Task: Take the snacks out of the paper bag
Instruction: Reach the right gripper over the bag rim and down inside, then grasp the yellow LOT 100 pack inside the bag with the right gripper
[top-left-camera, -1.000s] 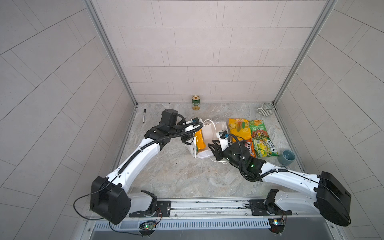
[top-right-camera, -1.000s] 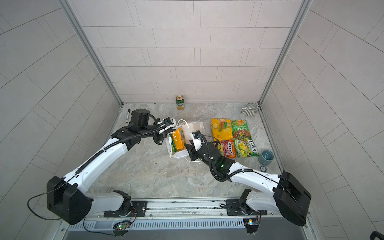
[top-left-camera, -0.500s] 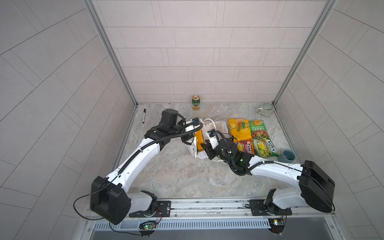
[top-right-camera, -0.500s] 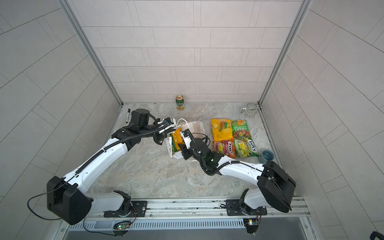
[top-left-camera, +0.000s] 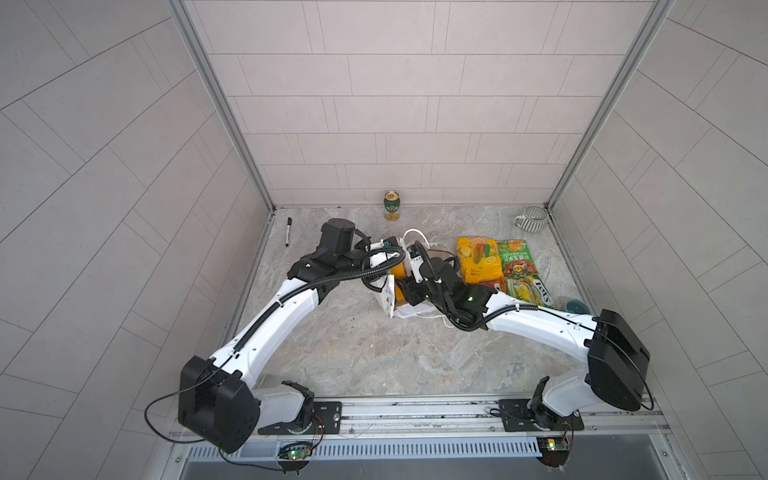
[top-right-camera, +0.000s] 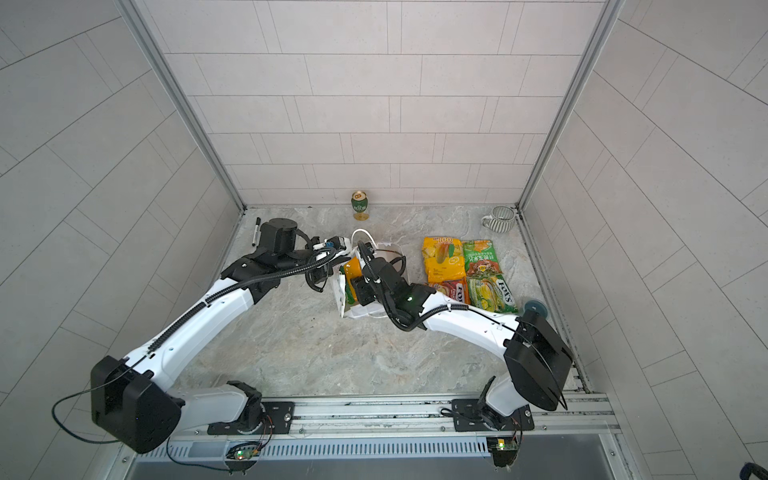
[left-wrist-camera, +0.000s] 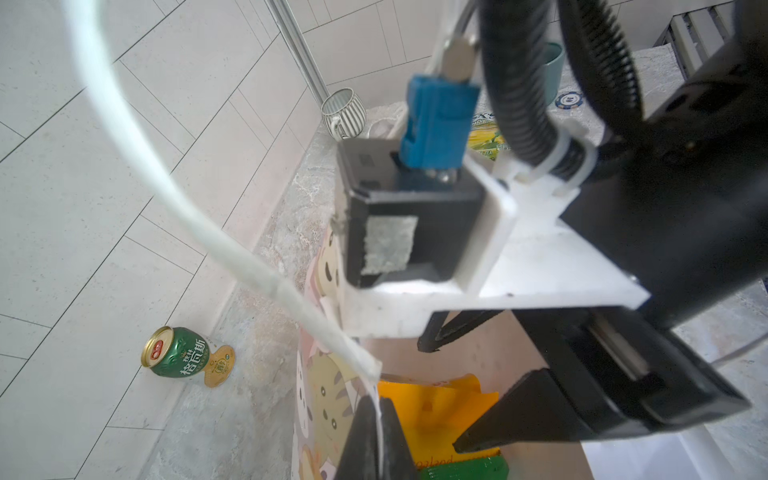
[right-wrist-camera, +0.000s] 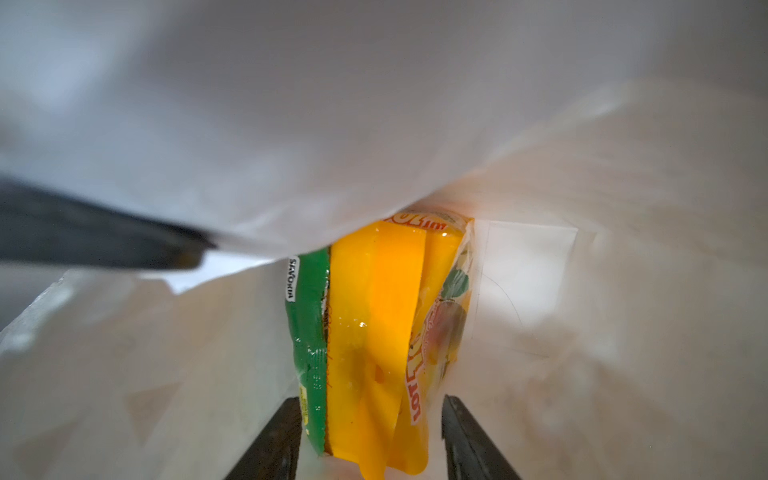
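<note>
The white paper bag (top-left-camera: 388, 298) (top-right-camera: 342, 297) with cartoon faces (left-wrist-camera: 324, 386) stands mid-table. My left gripper (left-wrist-camera: 377, 409) is shut on its rim, beside the white cord handle (left-wrist-camera: 253, 266). My right gripper (right-wrist-camera: 372, 399) (top-right-camera: 358, 291) is inside the bag, open. Its fingers (right-wrist-camera: 286, 432) stand on either side of a yellow-orange packet (right-wrist-camera: 374, 311) (left-wrist-camera: 436, 411) and a green one (right-wrist-camera: 309, 324), not touching them. Other snacks lie on the table right of the bag: a yellow packet (top-left-camera: 478, 257), a green one (top-left-camera: 515, 257), a red one (top-left-camera: 494, 285) and a FOX'S one (top-left-camera: 528, 291).
A green-and-gold can (top-left-camera: 392, 204) stands at the back wall and a striped mug (top-left-camera: 532, 219) in the back right corner. A black pen (top-left-camera: 287, 232) lies at the far left. A teal cup (top-left-camera: 577, 307) sits by the right wall.
My right gripper has moved left into the bag's mouth and its jaws have widened around the packets. The left arm has kept still, holding the rim.
</note>
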